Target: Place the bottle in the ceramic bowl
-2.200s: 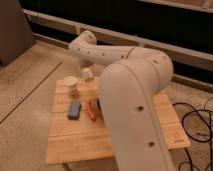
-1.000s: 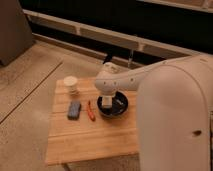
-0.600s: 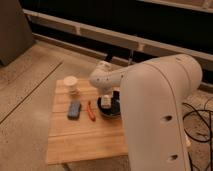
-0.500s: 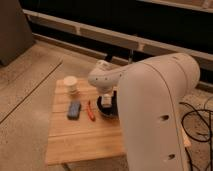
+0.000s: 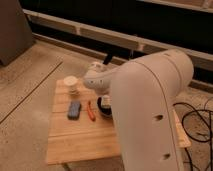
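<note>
1. Bulky white robot arm (image 5: 150, 110) filling the right and near part of the camera view, its forearm reaching left over a slatted wooden bench (image 5: 80, 142).
2. End effector (image 5: 105, 101) down over the ceramic bowl (image 5: 101, 107), tucked under the rounded white wrist housing; cannot tell whether clenched or released, since the arm covers it.
3. Only the left part of the glossy black ceramic bowl showing, near the middle of the bench, the rest hidden behind the arm.
4. Small pale patch at the end effector, inside the bowl's outline; possibly the bottle (image 5: 106, 102), but too unclear to say whether resting in the bowl.
5. Thin orange-red object (image 5: 90, 111) lying on the bench just left of the bowl, lengthwise from far to near.
6. Blue-grey oblong object (image 5: 74, 110) lying flat just left of the orange-red one, close but apart from it.
7. Cream cup (image 5: 71, 85) standing upright at the far left corner of the bench, well apart from the bowl.
8. Speckled floor (image 5: 30, 95) around the bench, a dark line crossing it on the left.
9. Black cables (image 5: 197, 125) lying on the floor at the right edge of the view.
10. Dark wall with a pale rail (image 5: 100, 32) running along the far side.
</note>
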Action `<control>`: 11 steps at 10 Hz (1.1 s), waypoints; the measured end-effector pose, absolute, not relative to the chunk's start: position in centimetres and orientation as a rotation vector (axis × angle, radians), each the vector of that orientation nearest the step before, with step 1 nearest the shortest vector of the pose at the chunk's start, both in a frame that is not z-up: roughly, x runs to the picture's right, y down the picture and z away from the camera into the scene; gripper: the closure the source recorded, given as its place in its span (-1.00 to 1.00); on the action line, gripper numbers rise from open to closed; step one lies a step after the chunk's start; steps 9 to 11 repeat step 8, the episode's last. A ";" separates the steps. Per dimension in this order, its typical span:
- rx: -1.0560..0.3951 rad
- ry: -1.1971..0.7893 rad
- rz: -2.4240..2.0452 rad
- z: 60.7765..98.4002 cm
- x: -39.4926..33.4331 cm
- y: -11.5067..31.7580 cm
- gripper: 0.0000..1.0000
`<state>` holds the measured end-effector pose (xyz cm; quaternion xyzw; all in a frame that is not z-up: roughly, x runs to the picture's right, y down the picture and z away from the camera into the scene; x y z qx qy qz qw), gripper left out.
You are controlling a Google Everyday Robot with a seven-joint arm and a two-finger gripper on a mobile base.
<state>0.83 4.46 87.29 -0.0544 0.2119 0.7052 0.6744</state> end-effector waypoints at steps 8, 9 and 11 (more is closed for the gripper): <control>-0.177 0.493 1.611 88.0 0.5 5.8 -0.55; -0.177 0.493 1.611 88.0 0.5 5.8 -0.55; -0.177 0.493 1.611 88.0 0.5 5.8 -0.55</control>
